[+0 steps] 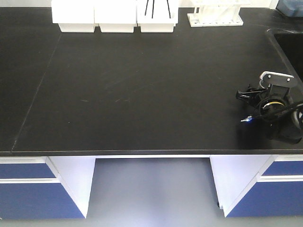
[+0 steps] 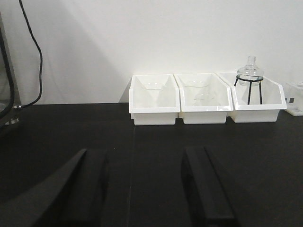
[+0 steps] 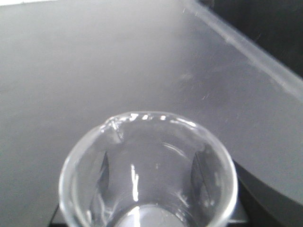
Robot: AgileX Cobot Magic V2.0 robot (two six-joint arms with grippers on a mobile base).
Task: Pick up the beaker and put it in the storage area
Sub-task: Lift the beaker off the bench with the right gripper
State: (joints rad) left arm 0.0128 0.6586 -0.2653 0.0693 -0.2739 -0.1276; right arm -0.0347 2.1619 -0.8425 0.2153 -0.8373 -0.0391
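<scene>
The clear glass beaker (image 3: pixel 142 189), pouring lip at the upper left, fills the lower part of the right wrist view. My right gripper (image 3: pixel 150 172) is shut on it; its dark fingers (image 3: pixel 203 175) show through the glass on both sides. In the front view the right gripper (image 1: pixel 269 100) hangs over the right end of a black benchtop (image 1: pixel 142 94). My left gripper (image 2: pixel 143 156) is open and empty, low over the same benchtop, facing the bins. This bench is the one lined with bins; the storage area is out of view.
Three white bins (image 1: pixel 116 16) and a white tube rack (image 1: pixel 215 16) line the rear edge. In the left wrist view the right-hand bin (image 2: pixel 258 101) holds a glass flask on a black wire stand (image 2: pixel 250 78). A sink recess (image 1: pixel 291 45) lies at the right. Blue cabinets (image 1: pixel 28 198) stand below.
</scene>
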